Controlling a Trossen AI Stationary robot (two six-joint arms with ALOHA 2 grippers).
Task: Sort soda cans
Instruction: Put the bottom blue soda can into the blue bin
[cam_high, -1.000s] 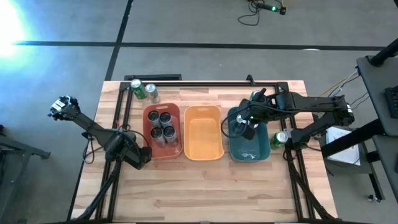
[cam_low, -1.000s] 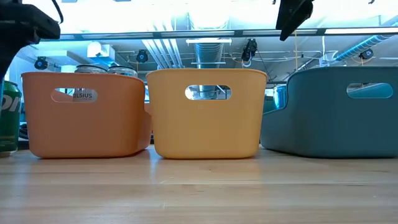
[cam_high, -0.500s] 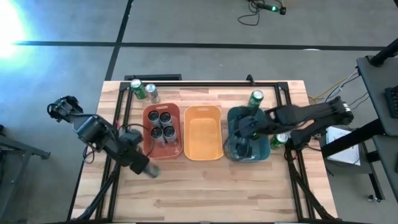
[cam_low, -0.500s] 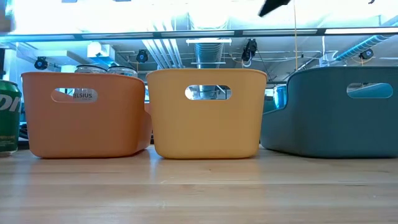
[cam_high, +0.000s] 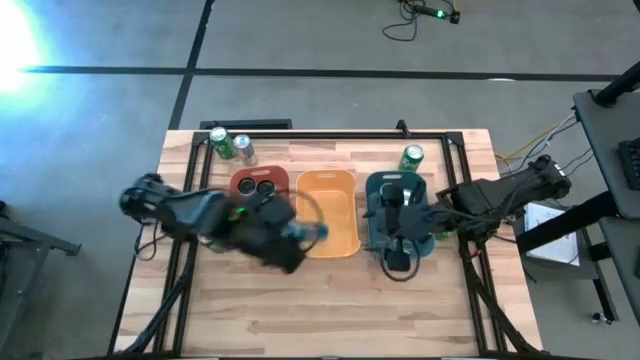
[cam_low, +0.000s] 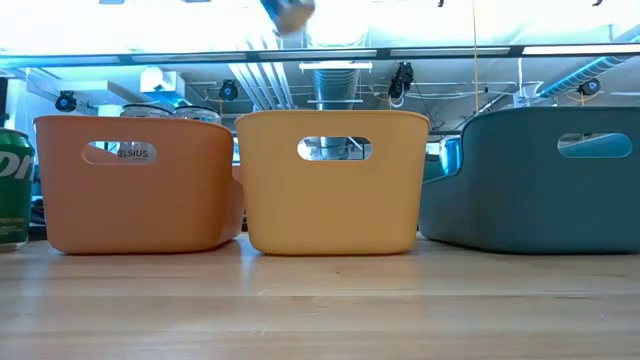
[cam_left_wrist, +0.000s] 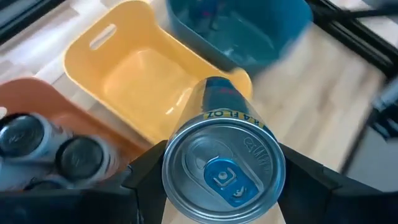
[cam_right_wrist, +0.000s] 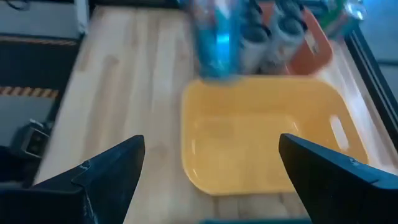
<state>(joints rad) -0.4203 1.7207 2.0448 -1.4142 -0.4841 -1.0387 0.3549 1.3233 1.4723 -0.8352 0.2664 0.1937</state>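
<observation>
Held can (cam_left_wrist: 222, 168): silver top with a blue tab, blue body with a yellow band of lettering at the rim
Left claw (cam_left_wrist: 217, 180): black fingers on either side of the held can
Right claw (cam_right_wrist: 211, 180): black fingers
Left bin (cam_high: 240, 184): red-orange
Middle bin (cam_high: 345, 225): yellow-orange
Right bin (cam_high: 375, 190): dark teal
Cans in the left bin (cam_high: 256, 185): dark tops, silver-grey sides
Cans at the back-left corner (cam_high: 229, 145): one green with a silver top, one silver-grey
Can behind the right bin (cam_high: 411, 158): green with a silver top
Counter (cam_high: 330, 300): pale wood planks, black frame rails
Floor (cam_high: 300, 40): grey, crossed by dark lines
</observation>
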